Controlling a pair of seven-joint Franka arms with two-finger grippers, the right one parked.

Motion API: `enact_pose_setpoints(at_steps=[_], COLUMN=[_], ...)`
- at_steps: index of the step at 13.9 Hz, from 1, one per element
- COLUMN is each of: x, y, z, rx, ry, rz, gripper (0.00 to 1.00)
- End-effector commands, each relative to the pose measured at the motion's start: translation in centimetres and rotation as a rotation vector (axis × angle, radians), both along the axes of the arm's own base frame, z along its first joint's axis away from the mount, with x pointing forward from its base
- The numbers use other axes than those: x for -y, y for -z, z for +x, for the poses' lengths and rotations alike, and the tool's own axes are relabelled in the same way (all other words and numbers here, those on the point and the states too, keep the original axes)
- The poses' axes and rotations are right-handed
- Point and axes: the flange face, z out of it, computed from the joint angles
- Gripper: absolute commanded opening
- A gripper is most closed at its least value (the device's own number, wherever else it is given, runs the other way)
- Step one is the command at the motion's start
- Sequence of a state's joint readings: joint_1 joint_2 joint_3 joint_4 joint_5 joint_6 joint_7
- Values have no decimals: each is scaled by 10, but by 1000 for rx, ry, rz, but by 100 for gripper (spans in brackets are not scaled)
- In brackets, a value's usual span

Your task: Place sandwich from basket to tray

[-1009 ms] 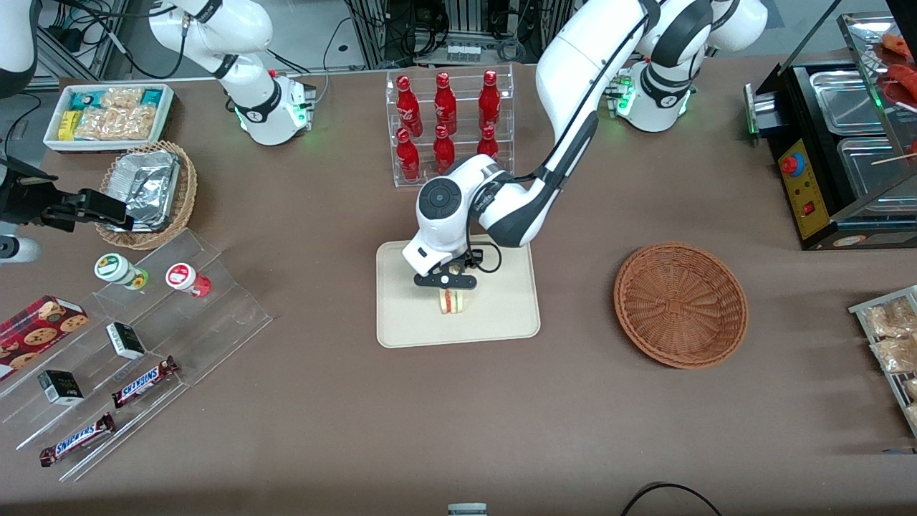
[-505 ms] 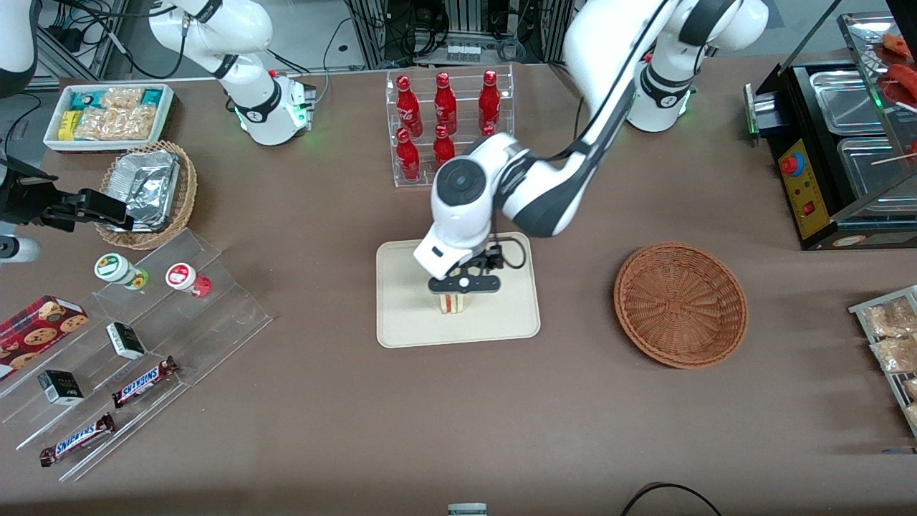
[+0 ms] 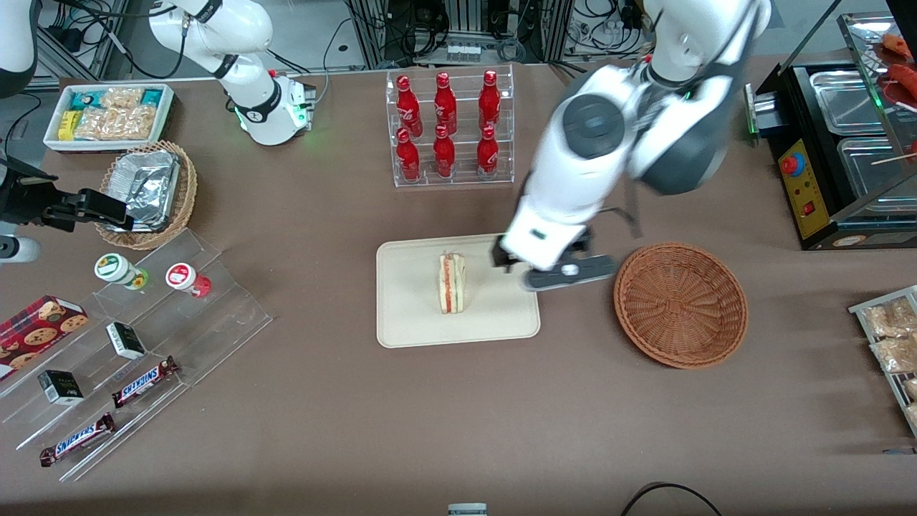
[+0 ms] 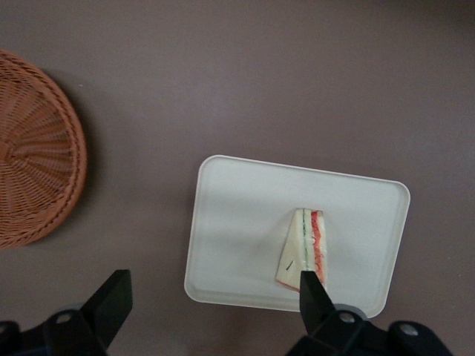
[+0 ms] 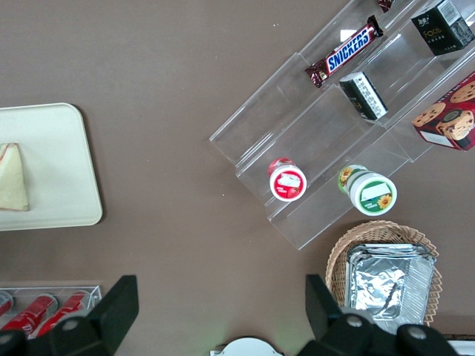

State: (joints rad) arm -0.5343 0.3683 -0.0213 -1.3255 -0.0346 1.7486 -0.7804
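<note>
The sandwich (image 3: 451,283) (image 4: 306,248) (image 5: 13,178), a pale wedge with red and green filling stripes, stands on its own on the cream-beige tray (image 3: 408,322) (image 4: 237,215) (image 5: 56,148). Nothing touches it. The reddish-brown wicker basket (image 3: 680,304) (image 4: 33,178) sits beside the tray, toward the working arm's end, with nothing in it. My gripper (image 3: 555,274) (image 4: 211,297) hangs high above the tray edge nearest the basket, between sandwich and basket. It is open, and nothing is between its black fingers (image 4: 111,300).
A clear rack of red bottles (image 3: 448,129) stands farther from the front camera than the tray. Toward the parked arm's end are an acrylic stepped shelf with snacks (image 3: 129,337), a lighter wicker basket with foil containers (image 3: 147,193) and a white bin (image 3: 107,115). A black appliance (image 3: 831,143) is at the working arm's end.
The gripper has let go of the sandwich, risen, and swung away from it toward the basket. The sandwich stays on the tray, now fully in view.
</note>
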Motion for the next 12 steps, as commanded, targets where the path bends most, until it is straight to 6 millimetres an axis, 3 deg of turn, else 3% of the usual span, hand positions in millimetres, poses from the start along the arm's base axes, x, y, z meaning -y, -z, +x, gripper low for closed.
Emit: enact_pose_setpoints(at_steps=[1,7,10,12], x=[-60,-191,-239,-270], y=[-36,-76,-84,-88], z=[-3,0,-7,-23], rx=[-38,-107,-113,-110], ry=[14,101,155,219], rz=[0,27,25,15], gripper=[99,99,99,99])
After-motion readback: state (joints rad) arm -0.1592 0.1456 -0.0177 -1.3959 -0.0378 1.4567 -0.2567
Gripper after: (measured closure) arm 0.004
